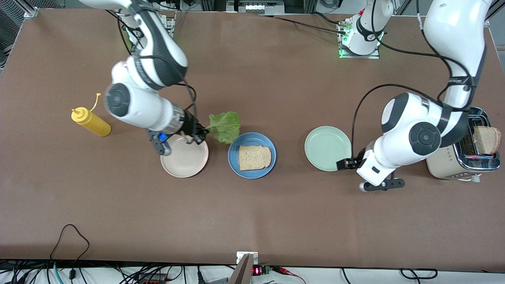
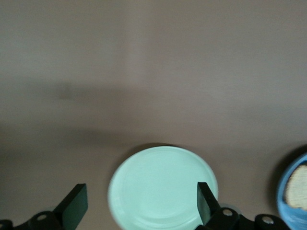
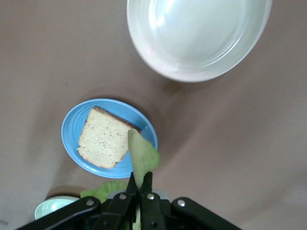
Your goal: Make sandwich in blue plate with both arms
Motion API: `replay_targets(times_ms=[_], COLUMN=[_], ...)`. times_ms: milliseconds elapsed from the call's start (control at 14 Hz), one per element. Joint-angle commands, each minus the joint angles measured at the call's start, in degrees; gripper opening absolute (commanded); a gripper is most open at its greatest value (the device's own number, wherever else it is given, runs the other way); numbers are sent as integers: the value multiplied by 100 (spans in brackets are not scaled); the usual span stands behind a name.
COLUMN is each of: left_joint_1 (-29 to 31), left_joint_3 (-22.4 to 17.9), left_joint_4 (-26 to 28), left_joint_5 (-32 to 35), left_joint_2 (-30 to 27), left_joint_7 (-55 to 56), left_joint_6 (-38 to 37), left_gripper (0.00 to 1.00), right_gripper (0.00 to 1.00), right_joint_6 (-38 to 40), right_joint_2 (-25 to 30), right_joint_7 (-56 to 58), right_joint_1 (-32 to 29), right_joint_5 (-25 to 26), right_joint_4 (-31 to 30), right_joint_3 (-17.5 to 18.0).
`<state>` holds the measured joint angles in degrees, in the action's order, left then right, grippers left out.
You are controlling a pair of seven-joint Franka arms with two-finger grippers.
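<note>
here the front view alone shows a toaster (image 1: 461,157) holding bread by the left arm; the left pincer (image 2: 139,208), spread, hovers over the pale green plate (image 2: 160,187). the right pincer (image 3: 139,191) pinches lettuce (image 3: 141,158) beside the blue plate (image 3: 72,129), which carries one bread slice (image 3: 103,137).

Three plates sit on the table: a beige one (image 1: 184,156), a blue one (image 1: 252,155) and a pale green one (image 1: 328,148). Two bread slices are in sight: one (image 1: 255,157) lying on the blue plate, the other (image 1: 487,139) standing up out of the toaster (image 1: 461,159). That toaster is the only one here. There is one lettuce leaf (image 1: 225,126), pinched in the right gripper (image 1: 200,133). One yellow squeeze bottle (image 1: 90,122) lies toward the right arm's end. Two arms, each with one gripper; the left gripper (image 1: 344,163) holds nothing, its fingers spread apart.
</note>
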<state>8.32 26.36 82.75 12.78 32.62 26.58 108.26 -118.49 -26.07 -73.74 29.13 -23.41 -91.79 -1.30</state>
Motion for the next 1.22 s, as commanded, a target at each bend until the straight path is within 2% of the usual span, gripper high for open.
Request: replay_targets(times_ms=[0,143,287,645,717,860,1075,1147], left_joint_1=[81,275,617,794,786,812,882,873], left_joint_3=[19,19,80,89,98,54,54,63], left_joint_4=[-888,-1286,-1358,-1340,-1349,-1323,-1331,-1323], left_joint_5=[304,303,260,242,172,-144,-162,-154], left_joint_2=[-159,-159,-194,-984,-1020,-1038,-1021,-1021], left_joint_7=[-275,-844,-1425,-1841,-1815,-1779,-1788,-1779], left_joint_6=[-1382,-1738,-1774,-1809,-1992,-2326,-2319,-2310], left_gripper=[100,100,100,100,100,100,100,100], right_gripper=[0,0,0,4,10,13,19,25], right_joint_6=[-279,-577,-946,-1370,-1370,-1378,-1379,-1379], right_joint_2=[-617,-951,-1215,-1515,-1559,-1620,-1884,-1919], right_joint_7=[-228,-220,-254,-211,-202,-193,-228,-237], right_joint_1=[215,338,452,549,549,549,549,549], right_joint_5=[-111,-111,-260,-322,-322,-322,-322,-322], right_joint_4=[494,583,583,609,644,732,986,1013], right_joint_3=[-46,-46,-46,-46,-46,-46,-46,-46])
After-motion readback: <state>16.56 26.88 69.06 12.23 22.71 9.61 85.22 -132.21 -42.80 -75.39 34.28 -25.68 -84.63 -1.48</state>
